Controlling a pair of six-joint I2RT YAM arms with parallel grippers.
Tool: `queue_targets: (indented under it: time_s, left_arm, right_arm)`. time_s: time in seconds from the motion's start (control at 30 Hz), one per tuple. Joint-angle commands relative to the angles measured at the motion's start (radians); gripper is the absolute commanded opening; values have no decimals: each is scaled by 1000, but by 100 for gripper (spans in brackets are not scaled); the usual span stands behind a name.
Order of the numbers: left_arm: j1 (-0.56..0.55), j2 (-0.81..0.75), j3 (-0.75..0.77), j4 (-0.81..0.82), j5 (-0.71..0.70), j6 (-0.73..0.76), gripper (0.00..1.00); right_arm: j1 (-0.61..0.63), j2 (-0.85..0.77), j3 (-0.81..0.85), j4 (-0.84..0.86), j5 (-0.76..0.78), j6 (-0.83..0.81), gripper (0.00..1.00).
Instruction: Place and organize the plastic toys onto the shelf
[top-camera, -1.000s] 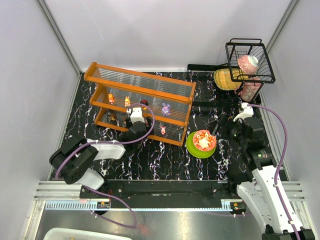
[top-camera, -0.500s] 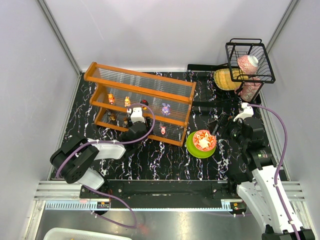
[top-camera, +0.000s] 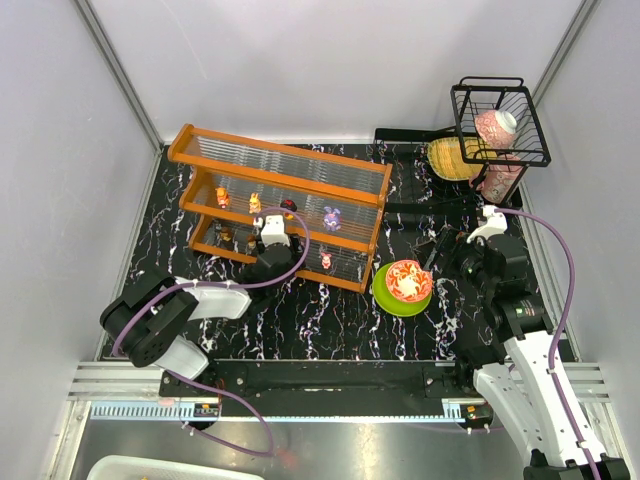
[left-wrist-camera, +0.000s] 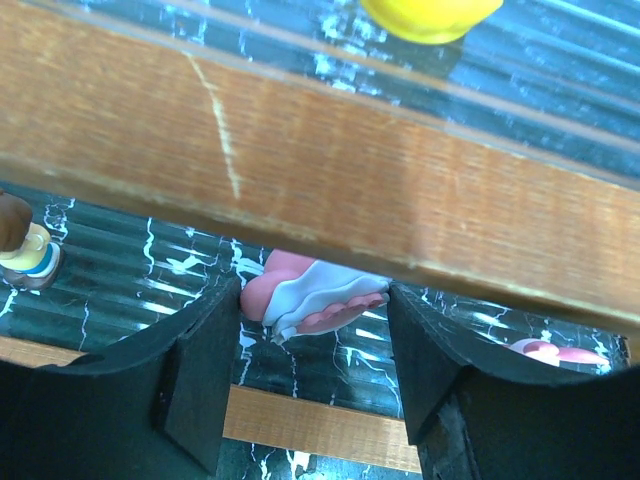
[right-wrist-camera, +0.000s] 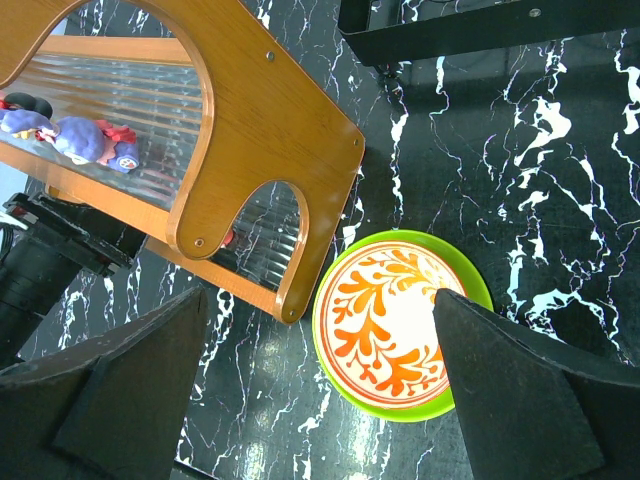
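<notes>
The shelf (top-camera: 280, 165) with its orange frame stands at the back left, and several plastic toys stand on its tiers, among them an orange one (top-camera: 222, 197) and a purple one (top-camera: 331, 218). My left gripper (top-camera: 272, 240) reaches into the lower tier. In the left wrist view its fingers (left-wrist-camera: 205, 370) touch both ends of a pink and white toy (left-wrist-camera: 310, 295) lying on the ribbed panel, below the orange rail (left-wrist-camera: 320, 180). My right gripper (right-wrist-camera: 320, 370) hangs open and holds nothing, above the green plate (right-wrist-camera: 400, 410) beside the shelf's right end.
A red-patterned bowl (top-camera: 408, 280) sits on the green plate (top-camera: 385, 295). A black wire basket (top-camera: 500, 120) holding a pink bowl stands at the back right, with a yellow object (top-camera: 450, 158) next to it. Other toys (left-wrist-camera: 25, 250) flank my left fingers.
My left jaws have narrowed onto the pink and white toy. Neither arm has visibly shifted and the right gripper stays wide.
</notes>
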Motion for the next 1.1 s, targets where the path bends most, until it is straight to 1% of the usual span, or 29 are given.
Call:
queue_targets:
  time_s: [0.0,0.33,0.67,0.97,1.07]
  left_arm:
    - [-4,-11,-15,78,12,-3,60]
    - [-4,-31,-39,87,22,0,58]
    - [-3,-72,-99,126,48,15,56]
    - [-1,-77,-148,198,104,35,57]
    - [3,-69,-154,224,144,52,57]
  right_arm:
    - [-6,-1,9,21,13,-8,100]
    - [-6,3,12,23,12,-8,100]
    - [-4,2,11,21,12,-8,100]
    - [-6,-3,9,21,10,-7,100]
    - [-6,-4,11,21,10,-8,100]
